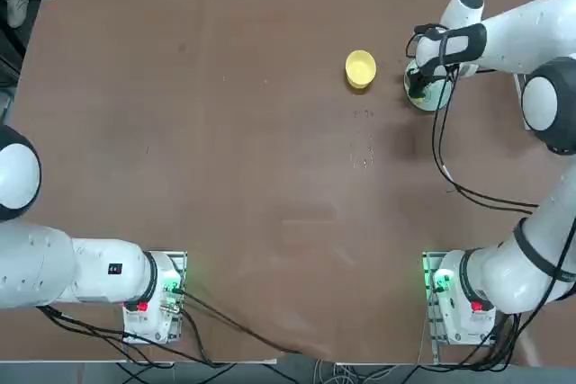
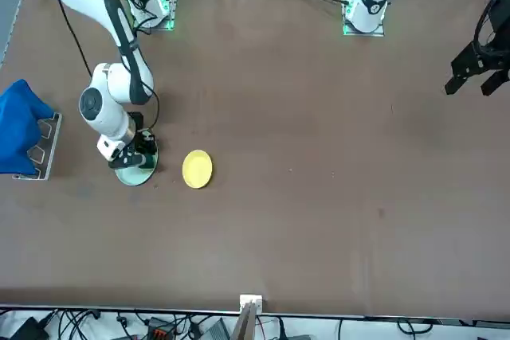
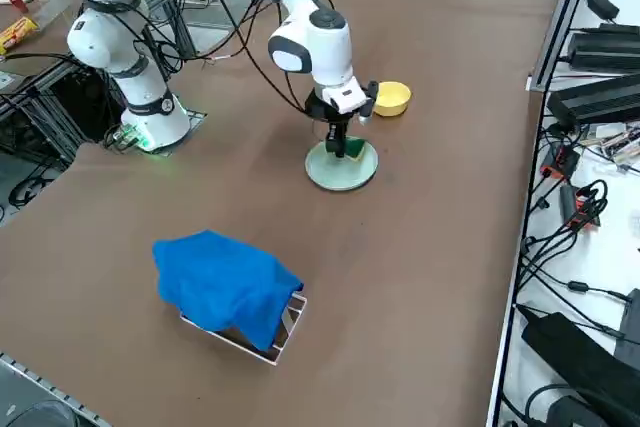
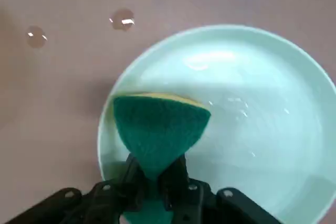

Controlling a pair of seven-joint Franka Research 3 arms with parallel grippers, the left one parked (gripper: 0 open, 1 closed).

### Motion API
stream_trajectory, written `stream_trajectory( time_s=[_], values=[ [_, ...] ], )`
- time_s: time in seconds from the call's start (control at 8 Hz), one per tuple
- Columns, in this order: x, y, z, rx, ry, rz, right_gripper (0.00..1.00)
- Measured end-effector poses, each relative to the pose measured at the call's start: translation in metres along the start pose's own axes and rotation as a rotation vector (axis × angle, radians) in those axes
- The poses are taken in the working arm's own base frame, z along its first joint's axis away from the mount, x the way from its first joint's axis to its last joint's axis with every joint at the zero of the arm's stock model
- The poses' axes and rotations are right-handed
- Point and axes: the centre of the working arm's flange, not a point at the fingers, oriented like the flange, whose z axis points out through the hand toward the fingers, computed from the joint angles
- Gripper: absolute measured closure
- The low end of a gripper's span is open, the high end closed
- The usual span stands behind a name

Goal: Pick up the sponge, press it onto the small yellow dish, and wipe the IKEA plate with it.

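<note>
Right wrist view: guide for wiping the plate

I judge the step in hand to be wiping, on the plate's near-rim area. The right gripper (image 4: pixel 157 165) is closed firmly on the sponge (image 4: pixel 160 127), pinching it so that its green face flares beyond the fingertips. A thin yellow edge shows along it. The sponge lies over the inner side of the IKEA plate (image 4: pixel 262 129), close to the rim; I cannot confirm how hard it presses.

1. Maintain the grip and lower only until the foam yields slightly.
2. Sweep in short, overlapping strokes from the rim towards the middle. Keep the fingertips off the plate.
3. Limit side force: a light plate could slide or tip on the bench (image 1: pixel 225 150).
4. Reduce pressure if the sponge twists in the grip.

View comparison: in the top view, the arm covers much of the plate, at the upper right of the frame, and the small yellow dish (image 1: pixel 361 67) stands apart to its left. Only the wrist view shows the droplets (image 4: pixel 122 19) beside the plate as distinct beads. In the right side view, a blue cloth (image 3: pixel 225 282) lies over a rack (image 3: pixel 290 331) at lower left, outside the top view's coverage.
</note>
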Motion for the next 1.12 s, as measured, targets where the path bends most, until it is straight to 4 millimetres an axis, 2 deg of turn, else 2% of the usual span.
stream_trajectory(
  time_s=[0.25,0.62,0.75,1.12],
  values=[
    [-0.006,0.02,-0.001,0.001,-0.006,-0.001,0.8],
    [-0.011,0.059,-0.002,0.002,-0.006,-0.018,0.8],
    [-0.01,0.065,-0.004,0.001,-0.002,-0.024,0.8],
    [0.008,0.064,-0.021,-0.004,0.045,-0.036,0.8]
  ],
)
